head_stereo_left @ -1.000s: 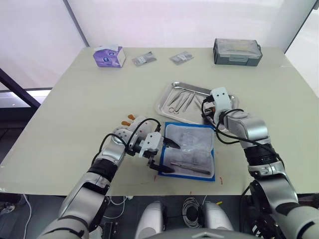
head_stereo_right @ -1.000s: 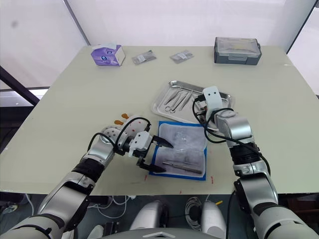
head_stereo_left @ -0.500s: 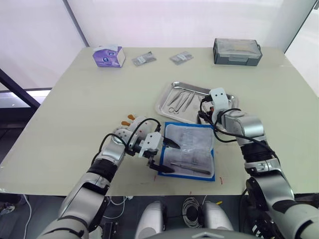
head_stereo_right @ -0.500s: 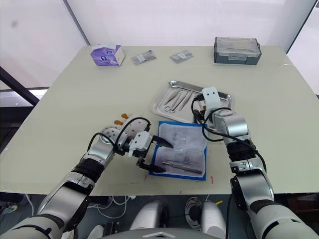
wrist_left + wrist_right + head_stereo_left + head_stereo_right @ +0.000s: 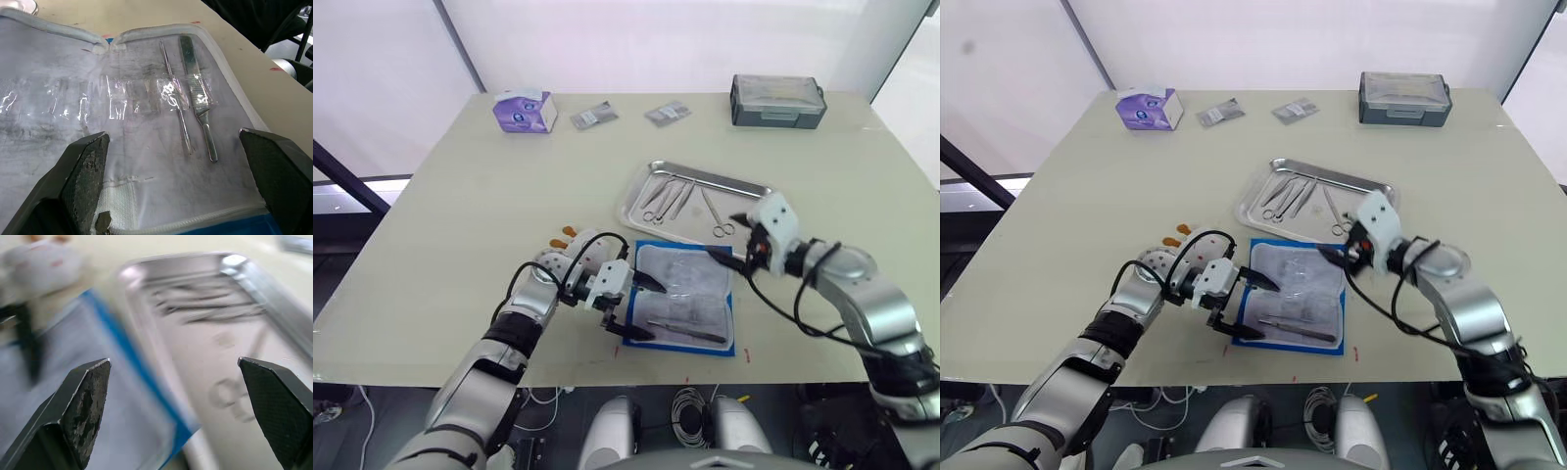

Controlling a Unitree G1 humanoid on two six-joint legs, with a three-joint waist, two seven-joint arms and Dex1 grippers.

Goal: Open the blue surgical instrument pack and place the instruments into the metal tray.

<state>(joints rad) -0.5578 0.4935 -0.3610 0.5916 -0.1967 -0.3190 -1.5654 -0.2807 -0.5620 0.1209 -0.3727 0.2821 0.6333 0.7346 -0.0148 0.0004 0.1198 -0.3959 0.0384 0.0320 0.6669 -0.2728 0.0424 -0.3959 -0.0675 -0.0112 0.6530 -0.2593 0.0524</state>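
Note:
The blue surgical instrument pack (image 5: 728, 315) lies open near the table's front edge, pale lining up. A slim probe (image 5: 176, 105) and a scalpel handle rest in its clear pockets. My left gripper (image 5: 648, 308) is open at the pack's left edge, its fingers spread over the lining. The metal tray (image 5: 628, 206) sits just beyond the pack and holds several instruments (image 5: 666, 196), among them ring-handled scissors (image 5: 715, 217). My right gripper (image 5: 729, 235) is open and empty, hovering where the tray's near rim meets the pack's far right corner.
A grey lidded box (image 5: 778, 101) stands at the far right of the table. A purple tissue box (image 5: 525, 111) and two small packets (image 5: 595, 117) (image 5: 668, 114) lie along the far side. The front edge runs just below the pack.
My right gripper has opened and swung back to the right, off the tray. Ring-handled scissors now show in the tray where it was. The left gripper has stayed put.

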